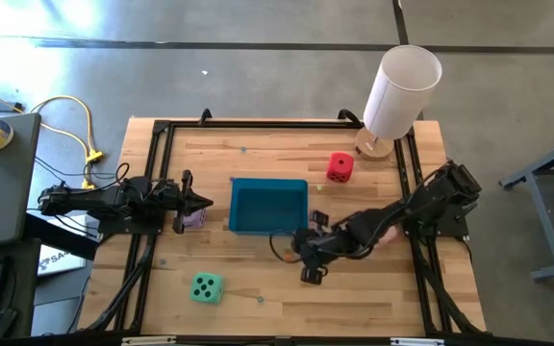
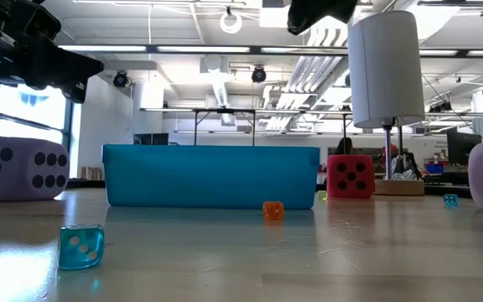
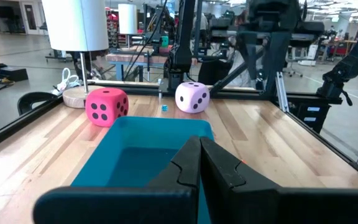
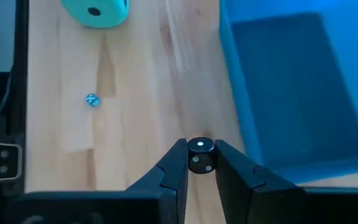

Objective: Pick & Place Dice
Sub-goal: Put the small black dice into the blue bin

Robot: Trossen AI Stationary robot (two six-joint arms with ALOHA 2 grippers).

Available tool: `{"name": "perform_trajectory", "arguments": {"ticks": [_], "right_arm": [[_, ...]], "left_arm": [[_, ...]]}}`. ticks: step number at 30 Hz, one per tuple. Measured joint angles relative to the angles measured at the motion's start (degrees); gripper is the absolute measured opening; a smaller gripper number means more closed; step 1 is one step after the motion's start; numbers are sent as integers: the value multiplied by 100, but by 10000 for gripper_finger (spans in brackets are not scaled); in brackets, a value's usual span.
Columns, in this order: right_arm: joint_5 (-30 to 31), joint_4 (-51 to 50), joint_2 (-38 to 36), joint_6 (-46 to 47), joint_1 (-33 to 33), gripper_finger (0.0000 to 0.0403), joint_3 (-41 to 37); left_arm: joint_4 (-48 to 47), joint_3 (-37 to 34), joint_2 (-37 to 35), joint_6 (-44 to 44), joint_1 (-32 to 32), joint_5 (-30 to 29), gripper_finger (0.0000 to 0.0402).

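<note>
We judge the job barely begun: the teal tray [image 1: 268, 207] looks empty. The right gripper [image 4: 201, 163] pinches a small black die [image 4: 201, 154] just beside the tray. The left gripper [image 3: 199, 163], pressed together, waits at the tray's left. Red die [image 1: 339, 167], mint die [image 1: 206, 287] and pink die [image 3: 192, 97] lie outside.
</note>
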Motion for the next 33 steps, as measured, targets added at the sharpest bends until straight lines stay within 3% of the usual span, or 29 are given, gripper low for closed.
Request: {"name": "perform_trajectory", "arguments": {"ticks": [18,33], "right_arm": [[-520,-450,106,-1066,-1422,56,8],[-933,-567,935,-1335,-1570,56,1]], "left_arm": [[3,0,625,-52,2,2,1],[4,0,799,-111,1,1,1]]}}
